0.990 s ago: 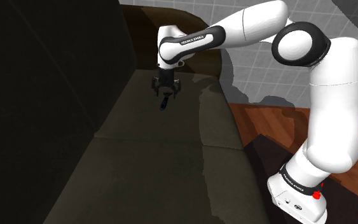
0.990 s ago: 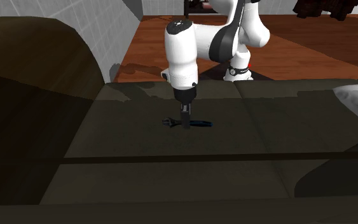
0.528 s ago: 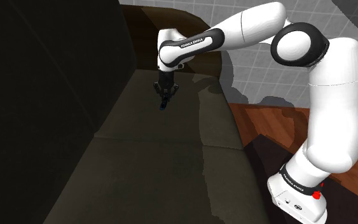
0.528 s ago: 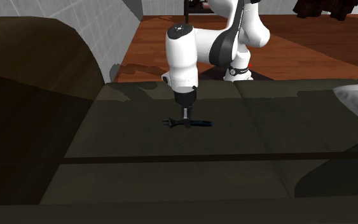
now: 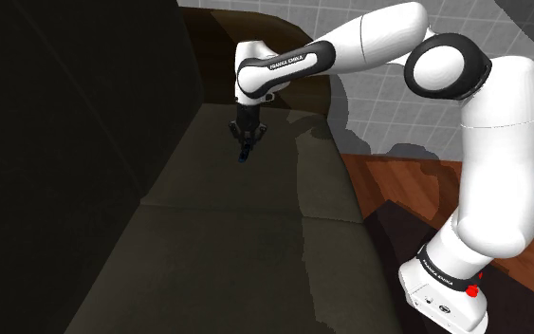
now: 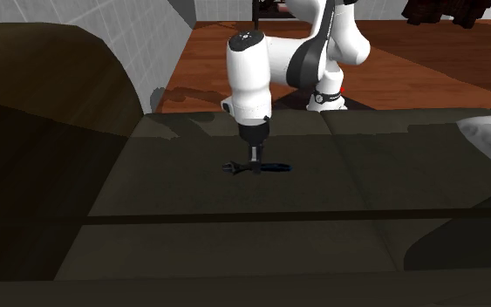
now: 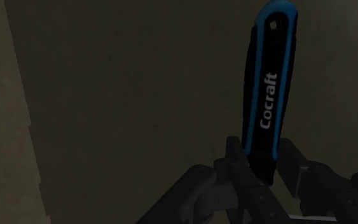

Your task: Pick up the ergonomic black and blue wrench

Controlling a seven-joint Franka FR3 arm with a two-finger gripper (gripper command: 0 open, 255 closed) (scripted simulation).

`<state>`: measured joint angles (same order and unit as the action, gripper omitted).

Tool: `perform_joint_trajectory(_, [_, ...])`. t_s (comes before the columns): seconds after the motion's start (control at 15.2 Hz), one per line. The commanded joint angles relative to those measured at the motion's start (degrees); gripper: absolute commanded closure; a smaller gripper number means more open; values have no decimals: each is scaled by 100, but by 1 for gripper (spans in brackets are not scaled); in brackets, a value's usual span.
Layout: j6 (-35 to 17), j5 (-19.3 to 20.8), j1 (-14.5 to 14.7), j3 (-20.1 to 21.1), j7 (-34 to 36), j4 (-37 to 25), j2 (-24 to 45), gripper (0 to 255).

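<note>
The end effector point(image 7: 264, 164) pinched the wrench point(image 7: 269, 83) low on its black and blue handle (white lettering read "Cocraft"), one finger pressed against each side. The wrench lay flat on the dark sofa seat cushion point(image 6: 173, 187), its handle toward the second exterior view's right, beneath the down-pointing white arm point(image 5: 369, 43).

The wrench point(image 7: 269, 83) has its head end sticking out past the end effector point(image 7: 263, 164) clasping its handle; in the shoulder view its shape is too small to make out.
</note>
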<state>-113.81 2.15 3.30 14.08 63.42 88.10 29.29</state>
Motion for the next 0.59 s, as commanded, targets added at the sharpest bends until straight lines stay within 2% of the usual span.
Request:
perform_joint_trajectory(0.0, [111,-9,-2,5,2,-64,-45,255])
perform_joint_trajectory(0.53, [645,-44,-3,28,10,-438,-209,255])
